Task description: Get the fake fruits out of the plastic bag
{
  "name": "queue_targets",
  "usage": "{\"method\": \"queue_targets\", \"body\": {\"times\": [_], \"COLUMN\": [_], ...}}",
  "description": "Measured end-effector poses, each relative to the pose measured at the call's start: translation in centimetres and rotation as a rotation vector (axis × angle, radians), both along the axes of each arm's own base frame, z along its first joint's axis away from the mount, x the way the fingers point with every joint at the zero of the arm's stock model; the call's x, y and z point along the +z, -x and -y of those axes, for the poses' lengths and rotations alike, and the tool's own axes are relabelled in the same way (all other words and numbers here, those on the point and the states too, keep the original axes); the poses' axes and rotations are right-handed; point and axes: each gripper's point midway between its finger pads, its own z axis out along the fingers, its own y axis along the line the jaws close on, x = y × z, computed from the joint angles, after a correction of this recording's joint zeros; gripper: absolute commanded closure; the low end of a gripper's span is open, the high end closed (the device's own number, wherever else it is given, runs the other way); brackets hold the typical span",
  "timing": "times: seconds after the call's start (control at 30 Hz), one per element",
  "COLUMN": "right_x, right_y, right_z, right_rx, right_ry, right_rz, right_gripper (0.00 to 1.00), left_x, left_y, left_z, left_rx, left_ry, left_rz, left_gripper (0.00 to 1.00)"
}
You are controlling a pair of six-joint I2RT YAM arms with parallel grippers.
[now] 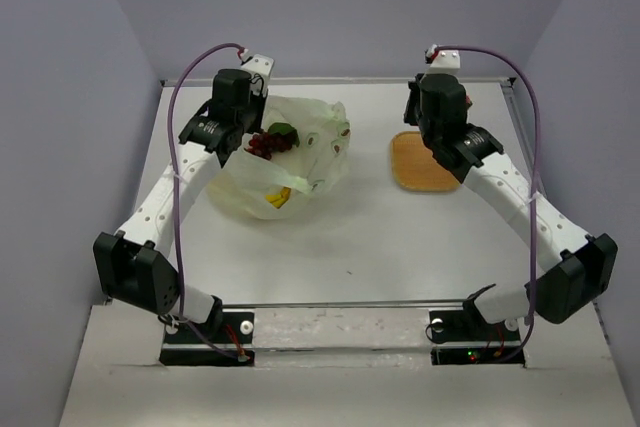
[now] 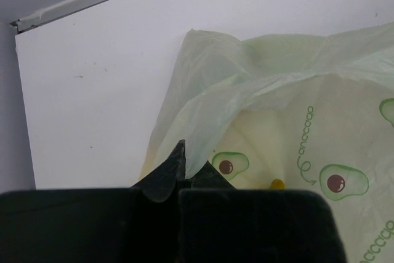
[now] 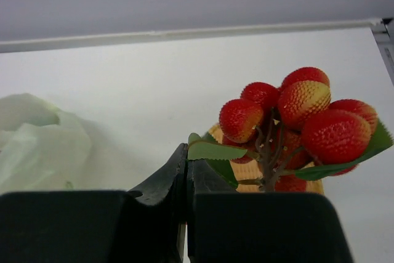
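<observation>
The plastic bag [image 1: 300, 162] lies at the back left, pale green-white with avocado prints. At its mouth I see a dark red grape bunch [image 1: 266, 143], and a yellow banana [image 1: 278, 197] shows through the film. My left gripper [image 1: 250, 127] is at the bag's left rim. In the left wrist view it [image 2: 184, 167] is shut on a fold of the bag [image 2: 289, 109], and a yellow piece [image 2: 277, 183] shows inside. My right gripper [image 3: 186, 161] is shut on a green leaf [image 3: 215, 150] of a red fruit bunch [image 3: 295, 115] and holds it over the orange tray [image 1: 425, 162]. The top view hides this bunch under the right gripper [image 1: 437, 125].
The orange tray lies at the back right, partly under the right arm. The table's raised back edge [image 1: 380, 80] runs behind both grippers. The bag [image 3: 37, 140] shows at the left of the right wrist view. Grey walls close in the sides.
</observation>
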Motion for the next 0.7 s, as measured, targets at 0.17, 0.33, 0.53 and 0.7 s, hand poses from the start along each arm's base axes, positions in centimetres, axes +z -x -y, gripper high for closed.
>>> {"method": "queue_targets", "body": {"times": [0.17,0.33,0.53,0.7], "right_x": [-5.2,-7.9,-12.3,-15.8], "right_y": [-1.7,-3.2,-3.6,-3.6], "right_z": [3.5,5.3,6.3,7.7], "right_rx": [-0.080,-0.119,-0.125,-0.124], "right_ry": [0.014,-0.009,-0.034,-0.109], "right_rz": [-0.112,-0.157,-0.235,-0.277], "right_gripper": [0.99,0.99,0.99,0.99], "left_x": [1.1,1.5,1.2,0.9], "left_y": [0.4,0.8,0.9,1.0], "left_z": [-0.2,-0.3,-0.2,-0.1], "left_rx": [0.000,-0.002,-0.010,-0.011], "left_ry": [0.010,0.015,0.018,0.016], "left_rz": [0.027,0.039,0.032,0.025], "left_gripper": [1.00,1.00,1.00,1.00]}}
